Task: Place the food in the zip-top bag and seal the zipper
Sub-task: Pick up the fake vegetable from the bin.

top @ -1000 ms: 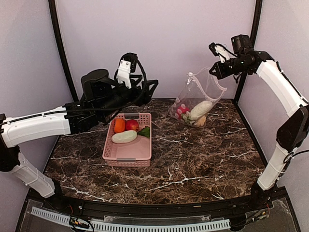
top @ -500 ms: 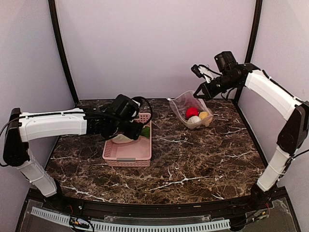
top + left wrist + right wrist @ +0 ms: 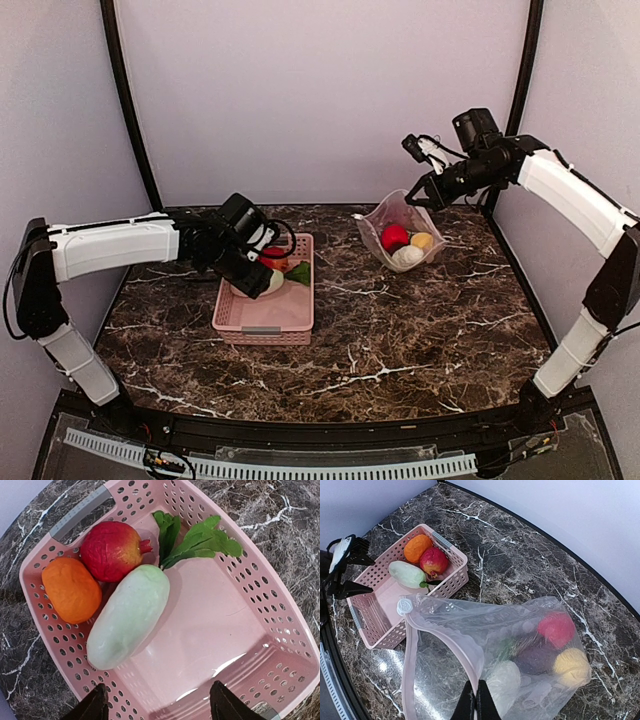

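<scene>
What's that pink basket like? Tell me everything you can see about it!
The pink basket is a rectangular plastic tray. Its sloping walls are full of small round holes, and it has a grey handle at each short end. It sits flat on the dark marble table, left of the middle. Bunched at one end lie an orange fruit, a red fruit and a long white radish with green leaves. The rest of its floor is bare and shiny. The left gripper hangs open above it.

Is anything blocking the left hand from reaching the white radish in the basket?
Nothing visible does. The left hand hangs open over the pink basket, where the white radish lies uncovered beside the orange and pomegranate.
</scene>
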